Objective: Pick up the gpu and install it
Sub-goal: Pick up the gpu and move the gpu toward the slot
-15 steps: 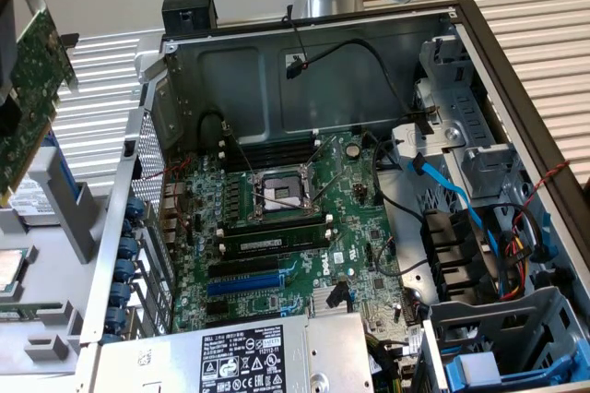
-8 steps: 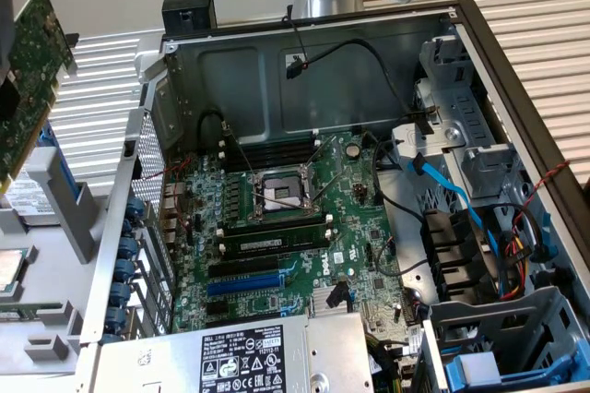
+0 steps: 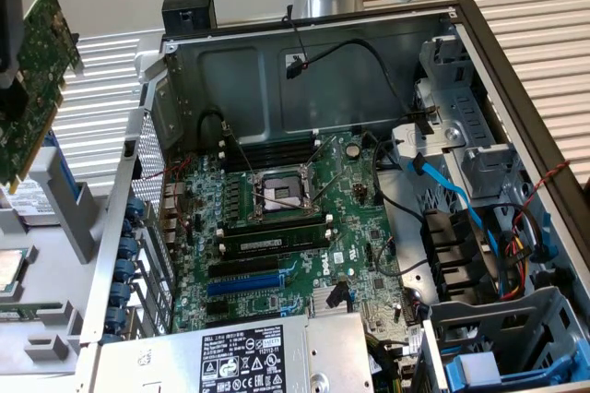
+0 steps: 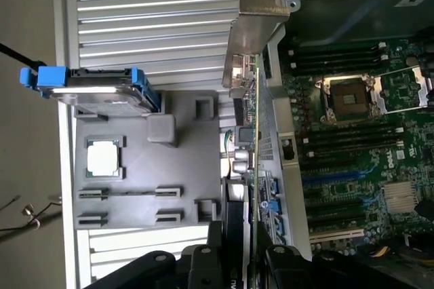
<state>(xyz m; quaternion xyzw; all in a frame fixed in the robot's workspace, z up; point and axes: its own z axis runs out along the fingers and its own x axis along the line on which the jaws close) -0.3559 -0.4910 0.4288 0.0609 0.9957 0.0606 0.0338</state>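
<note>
Closest in, on the wrist view: black gripper (image 4: 247, 252), jaws clamped on the fan-shroud end of the gpu (image 4: 241, 146). Card seen edge-on, silver bracket (image 4: 258, 28) at the end far from the grip. No slack visible in the hold.

Exterior view: gpu (image 3: 35, 89) hangs in the air off the exterior view's left of the open case (image 3: 277, 70). It is outside the perforated side wall (image 3: 146, 160), on the side of the grey parts tray (image 4: 146, 167). Not over the motherboard (image 3: 286, 227); it touches nothing but the gripper.

On the tray: a loose processor chip (image 4: 104, 159) and a drive (image 4: 95, 89) in a blue carrier, both below the card.

Likely target, as I judge it: the long expansion slots (image 3: 241, 278) at the power supply (image 3: 240, 356) end of the board. The rear bracket bays (image 3: 129, 259) run along the perforated side wall.

Doing this carry well, as I read it:
- Card upright, no twist in the jaws.
- Side wall cleared with margin before any descent.
- Bracket lined to one rear bay, contact edge square over a single slot, not across two.
- Loose red and black wires (image 3: 169, 169) lie by that wall and are worth steering round.
- Memory sticks (image 3: 277, 241) sit near the slots; the card should go down parallel to them, pressed evenly, not rocked.
</note>
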